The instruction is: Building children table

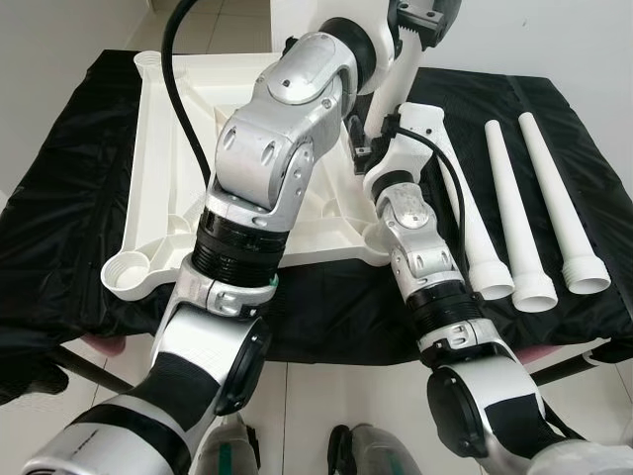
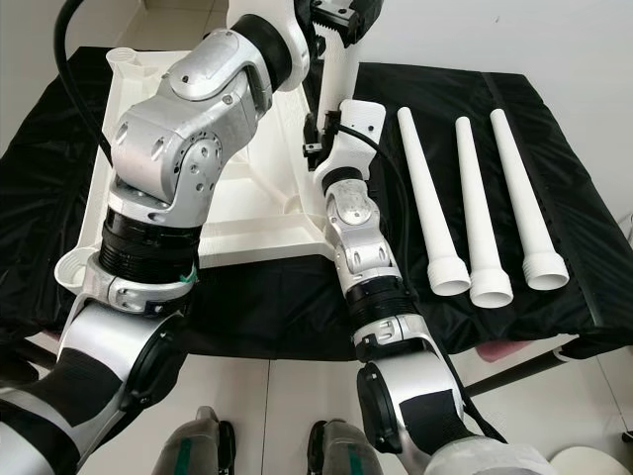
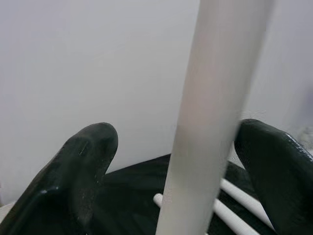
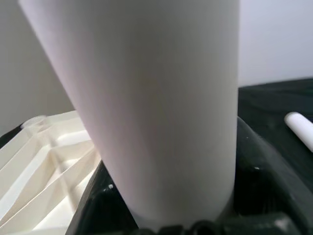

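upside-down white plastic ribbed tabletop lies on the black cloth-covered table, toward its left edge, corner sockets up. right gripper is clamped around a white plastic tube leg that stands upright over the tabletop. left gripper sits higher on that leg, fingers spread, leg between them. three spare white tube legs lie side by side near the right edge, flared ends toward the front edge.
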Controlling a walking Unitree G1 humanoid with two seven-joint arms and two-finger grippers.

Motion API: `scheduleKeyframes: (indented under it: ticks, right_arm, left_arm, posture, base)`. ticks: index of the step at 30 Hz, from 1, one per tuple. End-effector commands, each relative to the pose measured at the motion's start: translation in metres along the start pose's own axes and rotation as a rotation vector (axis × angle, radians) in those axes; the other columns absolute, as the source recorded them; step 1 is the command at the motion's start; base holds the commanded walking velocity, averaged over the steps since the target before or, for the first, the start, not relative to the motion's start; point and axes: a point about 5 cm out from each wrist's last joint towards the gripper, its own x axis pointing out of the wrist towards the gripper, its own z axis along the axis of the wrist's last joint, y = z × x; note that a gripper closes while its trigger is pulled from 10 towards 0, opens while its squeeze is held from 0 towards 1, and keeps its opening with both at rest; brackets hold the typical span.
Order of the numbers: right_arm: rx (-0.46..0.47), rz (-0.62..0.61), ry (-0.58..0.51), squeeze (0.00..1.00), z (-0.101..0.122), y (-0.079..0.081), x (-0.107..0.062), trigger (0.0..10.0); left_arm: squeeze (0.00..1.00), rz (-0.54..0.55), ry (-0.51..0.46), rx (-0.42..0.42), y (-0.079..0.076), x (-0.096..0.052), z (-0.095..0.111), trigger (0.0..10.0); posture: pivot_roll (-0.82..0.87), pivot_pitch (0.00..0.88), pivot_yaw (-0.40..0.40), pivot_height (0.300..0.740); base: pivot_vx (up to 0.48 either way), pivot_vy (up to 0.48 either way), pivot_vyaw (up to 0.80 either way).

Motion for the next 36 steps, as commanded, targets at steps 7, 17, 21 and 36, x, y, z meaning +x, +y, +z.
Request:
scheduleKeyframes:
  ticks: [7,17,21,36]
  right_arm:
    - [0.031,-0.086,0.049,0.0,-0.005,-0.028,0.003,10.0]
    - [-0.008,0.007,0.031,0.0,-0.003,-0.029,-0.001,10.0]
    - [-0.013,0.131,0.006,0.0,-0.002,-0.023,-0.014,10.0]
    - [-0.018,0.244,-0.038,0.0,0.001,-0.021,-0.035,10.0]
  left_arm:
    - [0.0,-0.102,-0.051,-0.021,0.002,-0.025,-0.004,10.0]
    - [0.0,-0.117,0.003,0.059,0.003,-0.039,-0.024,10.0]
    - [0.0,-0.066,0.104,0.083,0.013,-0.055,-0.051,10.0]
    - [0.0,0.027,0.254,0.131,0.032,-0.099,-0.098,10.0]
  posture:
    - [-0.05,0.004,-0.036,0.74]
    - [-0.05,0.002,-0.038,0.74]
    - [-0.05,0.007,-0.035,0.74]
    - [-0.06,0.013,-0.024,0.74]
  base:
    - [0.0,0.0,0.0]
    - [0.0,0.0,0.0]
    - [0.0,0.0,0.0]
    - [0.0,0.0,0.0]
